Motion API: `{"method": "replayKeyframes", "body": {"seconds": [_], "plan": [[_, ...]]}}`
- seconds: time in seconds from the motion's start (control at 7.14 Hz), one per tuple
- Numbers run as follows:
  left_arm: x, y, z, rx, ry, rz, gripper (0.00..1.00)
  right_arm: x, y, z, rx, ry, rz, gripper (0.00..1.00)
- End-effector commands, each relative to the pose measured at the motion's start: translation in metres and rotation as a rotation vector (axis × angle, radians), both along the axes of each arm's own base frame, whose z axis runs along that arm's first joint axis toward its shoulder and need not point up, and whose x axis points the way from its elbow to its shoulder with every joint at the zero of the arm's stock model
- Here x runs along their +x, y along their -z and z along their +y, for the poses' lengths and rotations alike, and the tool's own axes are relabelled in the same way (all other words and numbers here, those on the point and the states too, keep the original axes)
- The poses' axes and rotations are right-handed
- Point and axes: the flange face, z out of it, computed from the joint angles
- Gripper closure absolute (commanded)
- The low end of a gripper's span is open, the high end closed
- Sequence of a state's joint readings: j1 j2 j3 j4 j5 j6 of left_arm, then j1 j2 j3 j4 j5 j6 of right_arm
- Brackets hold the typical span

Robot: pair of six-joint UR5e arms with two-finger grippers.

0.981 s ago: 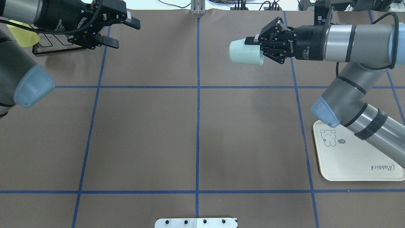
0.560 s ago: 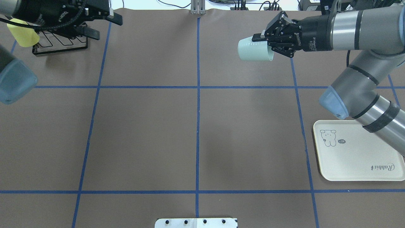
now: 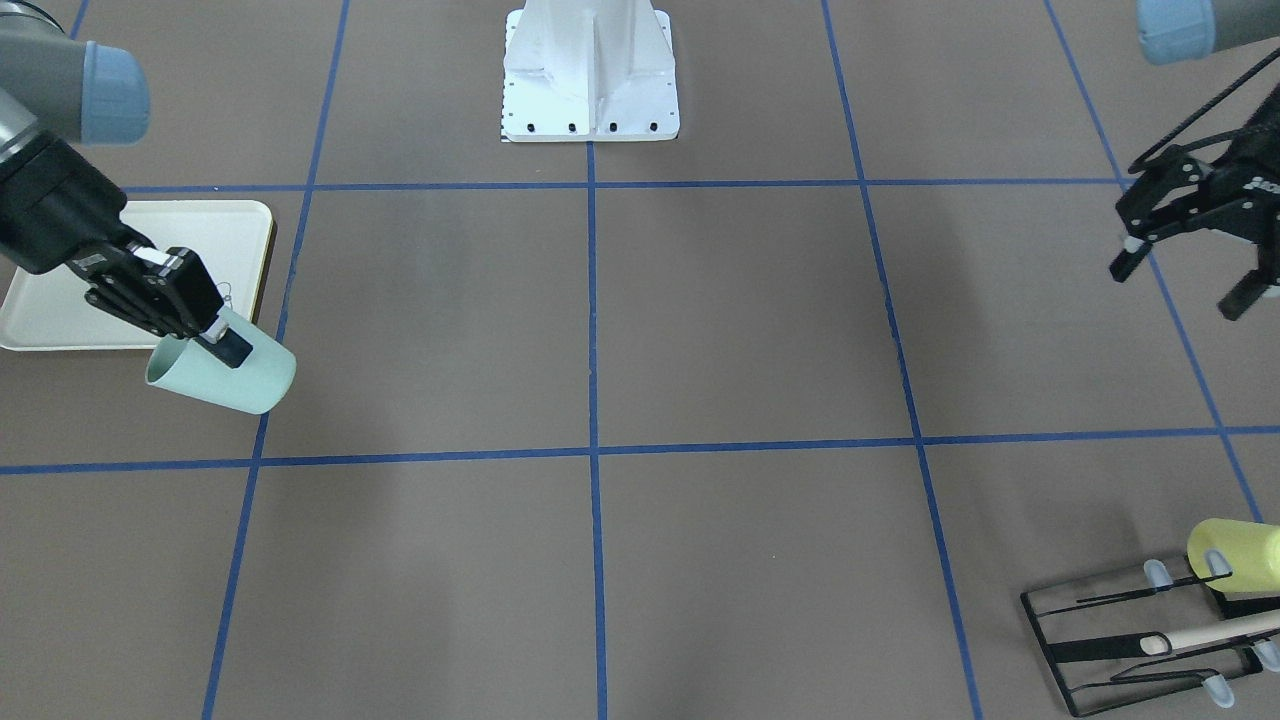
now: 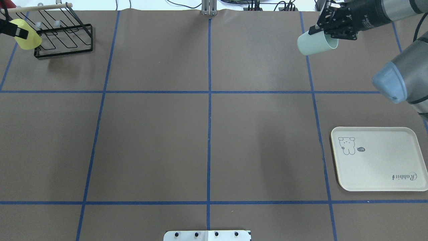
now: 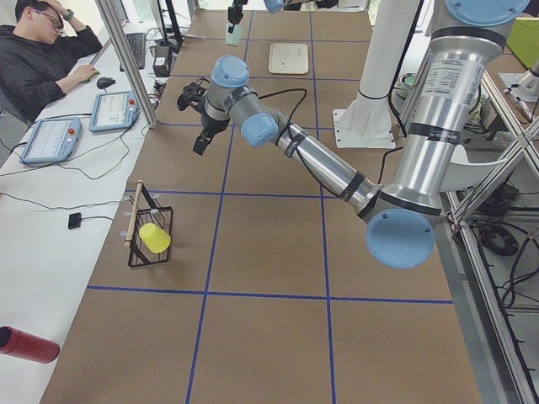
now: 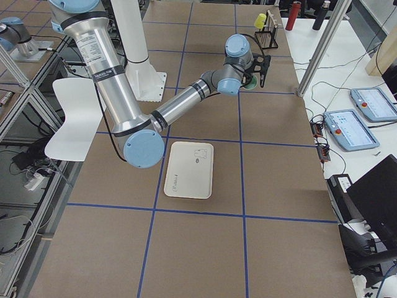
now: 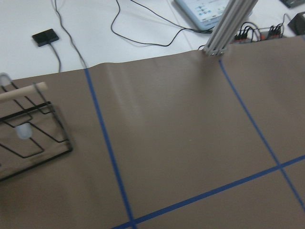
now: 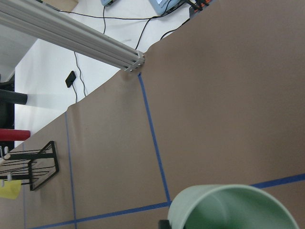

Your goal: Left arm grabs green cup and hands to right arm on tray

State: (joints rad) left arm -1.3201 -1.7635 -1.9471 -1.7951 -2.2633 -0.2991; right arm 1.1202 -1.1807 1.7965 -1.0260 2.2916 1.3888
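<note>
Overhead exterior showed the right gripper (image 4: 326, 33) pinching the green cup (image 4: 312, 43) by its wall at the rim. One finger appeared to sit outside the wall and the other inside. The cup hung in the air, tipped on its side, over the far part of the table and well apart from the tray (image 4: 378, 167), which lay bare nearer the robot. The left gripper (image 3: 1180, 285) was empty with its fingers spread, drawn off to its own side of the table.

The handover looked done, so placing was probably what remained. To do that well, the right arm would likely need to swing the cup back over the tray and turn the wrist until the base pointed down. It should part the fingers only once the cup rested flat, because a rim pinch lets a light tumbler tip.

The table wore brown paper gridded with blue tape. A black wire rack (image 4: 63, 36) held a yellow cup (image 4: 26, 38) at the far left corner. Beyond the table, an operator (image 5: 42, 50) sat at a white desk with tablets (image 5: 122, 109).
</note>
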Motion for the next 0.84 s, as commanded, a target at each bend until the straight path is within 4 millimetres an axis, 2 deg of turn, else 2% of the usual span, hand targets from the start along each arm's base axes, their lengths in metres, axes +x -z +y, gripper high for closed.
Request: {"method": "replayKeyframes", "body": {"seconds": [0.0,0.14,0.28,0.42,0.56,0.7], "plan": [[-0.059,-0.064,0.009,-0.014,-0.065,-0.148,0.01,0.022,-0.035,-0.007,0.045,0.059,0.163,1.0],[-0.078,-0.087,0.009,-0.061,-0.09,-0.185,0.01,0.026,-0.039,-0.004,0.06,0.106,0.244,1.0],[-0.081,-0.123,0.006,-0.162,-0.136,-0.211,0.01,0.035,-0.038,0.003,0.075,0.163,0.322,1.0],[-0.097,-0.161,0.001,-0.226,-0.148,-0.215,0.0,0.04,-0.046,0.015,0.095,0.2,0.403,1.0],[-0.117,-0.199,0.001,-0.285,-0.141,-0.204,0.0,0.04,-0.077,0.028,0.107,0.237,0.473,1.0],[-0.13,-0.235,0.028,-0.344,-0.129,-0.161,0.0,0.045,-0.092,0.034,0.109,0.252,0.492,1.0]]}}
